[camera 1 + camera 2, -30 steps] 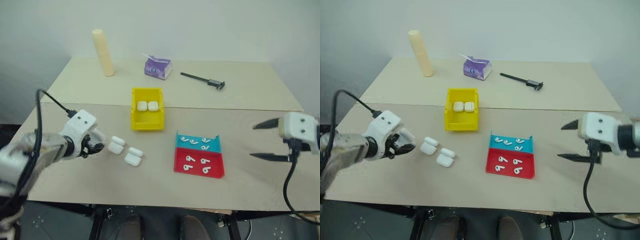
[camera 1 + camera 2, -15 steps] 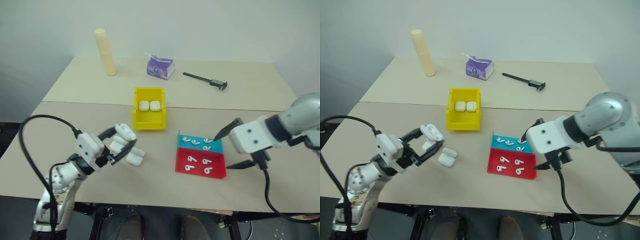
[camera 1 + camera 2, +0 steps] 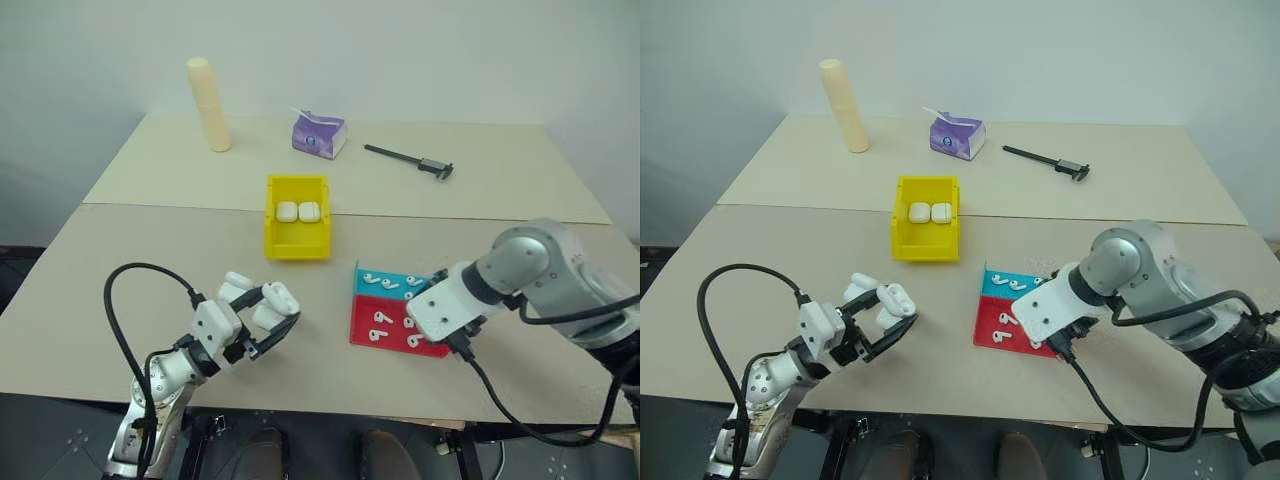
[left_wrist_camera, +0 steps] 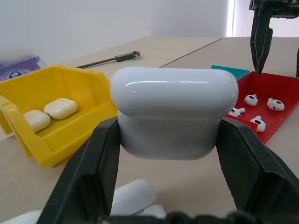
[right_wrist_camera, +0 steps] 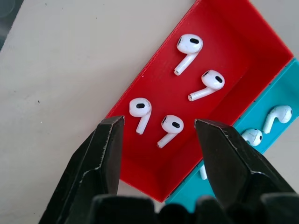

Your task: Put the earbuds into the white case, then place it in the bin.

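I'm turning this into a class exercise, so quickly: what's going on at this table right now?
The left gripper holds an open white case clamped between its fingers, lifted above the table. The right gripper points down, jaws open, over the red tray, which holds four earbuds; none is picked up yet. The yellow bin already holds two cases, and more cases lie beside the left gripper.
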